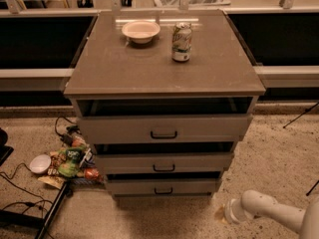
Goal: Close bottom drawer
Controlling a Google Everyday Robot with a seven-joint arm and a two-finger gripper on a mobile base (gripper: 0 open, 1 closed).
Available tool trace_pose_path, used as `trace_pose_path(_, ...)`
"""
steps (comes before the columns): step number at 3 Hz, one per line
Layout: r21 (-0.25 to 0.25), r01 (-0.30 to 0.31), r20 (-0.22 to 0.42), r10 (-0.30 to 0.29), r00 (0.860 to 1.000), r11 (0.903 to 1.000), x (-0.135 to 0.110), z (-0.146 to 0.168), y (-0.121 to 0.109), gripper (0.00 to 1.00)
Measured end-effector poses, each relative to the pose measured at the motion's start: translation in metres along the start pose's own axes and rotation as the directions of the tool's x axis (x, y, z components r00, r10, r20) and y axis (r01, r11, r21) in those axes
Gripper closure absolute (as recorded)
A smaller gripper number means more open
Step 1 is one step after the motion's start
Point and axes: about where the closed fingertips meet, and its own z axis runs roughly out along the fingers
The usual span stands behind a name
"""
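Low to the right of the bottom drawer, the gripper is seen clear of its front, jaws shut; a square push at the handle is advised.

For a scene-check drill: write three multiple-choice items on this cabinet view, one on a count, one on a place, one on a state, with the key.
1. Things standing on the brown cabinet top: A) none; B) two; C) five.
2. The robot's white tool is: A) above the cabinet top; B) low, right of the grey-beige bottom drawer, apart from it; C) inside the top drawer.
3. The green-and-white metal drink can: A) lies sideways; B) is crushed flat; C) stands upright.
Key: B, a pale round bowl and the can; B, it hangs low by the cabinet's lower right corner; C, its round top faces up.
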Motion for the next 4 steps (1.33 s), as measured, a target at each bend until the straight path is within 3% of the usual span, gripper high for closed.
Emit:
trace_pose_path(1, 0.171, 0.130, -0.270, -0.081, 0.959, 0.9767, 0.054, -0.112, -0.035, 1.00)
trace_pose_path(2, 0.293, 0.198, -0.374, -0.078, 0.924, 0.9356, 0.065, -0.209, -0.051, 1.00)
trace_pose_path(3, 0.371, 0.167, -0.369, -0.020, 0.929, 0.9135, 0.063, -0.252, -0.049, 1.00)
trace_pose_path(4, 0.370, 0.168, -0.369, -0.021, 0.929, 0.9136, 0.063, -0.251, -0.049, 1.00)
